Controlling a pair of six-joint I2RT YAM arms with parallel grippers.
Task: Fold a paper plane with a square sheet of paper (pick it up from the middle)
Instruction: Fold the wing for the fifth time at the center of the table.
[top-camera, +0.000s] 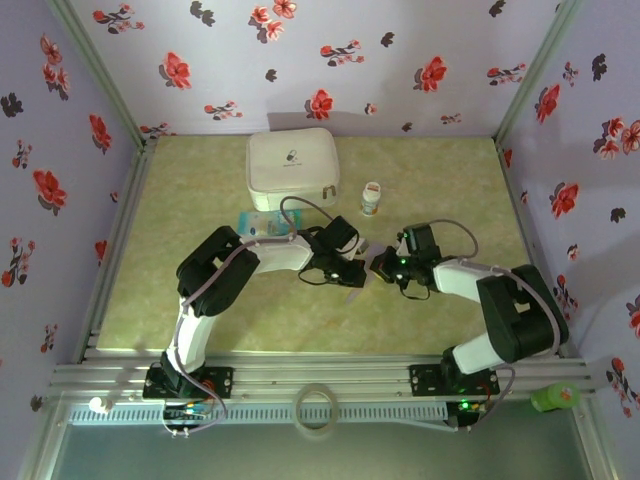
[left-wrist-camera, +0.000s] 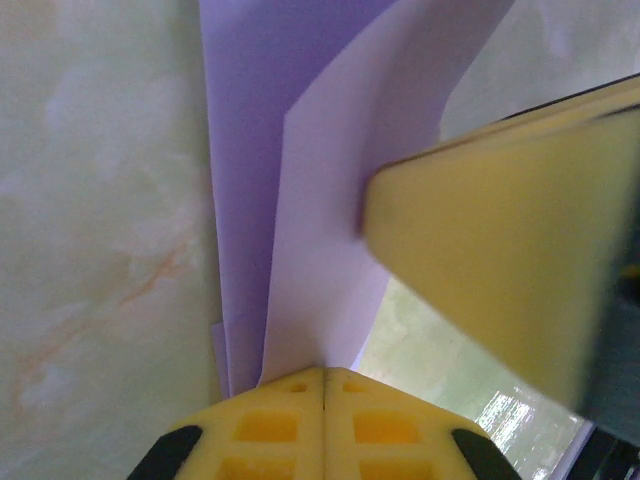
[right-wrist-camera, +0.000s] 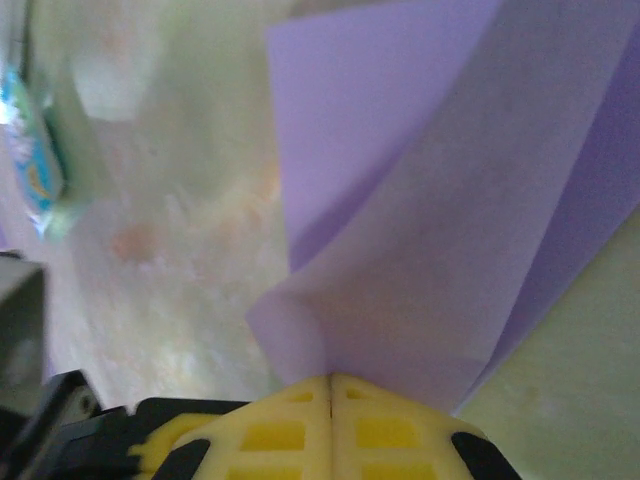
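The paper (left-wrist-camera: 330, 150) runs off the top edge at my left wrist; right fingers (left-wrist-camera: 500, 260) and packet (right-wrist-camera: 30, 150) both blurred.

A robot test booth rather than a home: flower-printed walls (top-camera: 330, 60) box in a marbled green table (top-camera: 200, 190), and aluminium rails (top-camera: 320, 378) carry two bolted arms (top-camera: 215, 275).

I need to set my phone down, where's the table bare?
Free: between the left arm and left rail; the back right corner beyond the bottle; the near strip between that arm and the right arm. Crowded: mid-table, where left end effector and right end effector pinch the lavender paper, and by the white case and packet.
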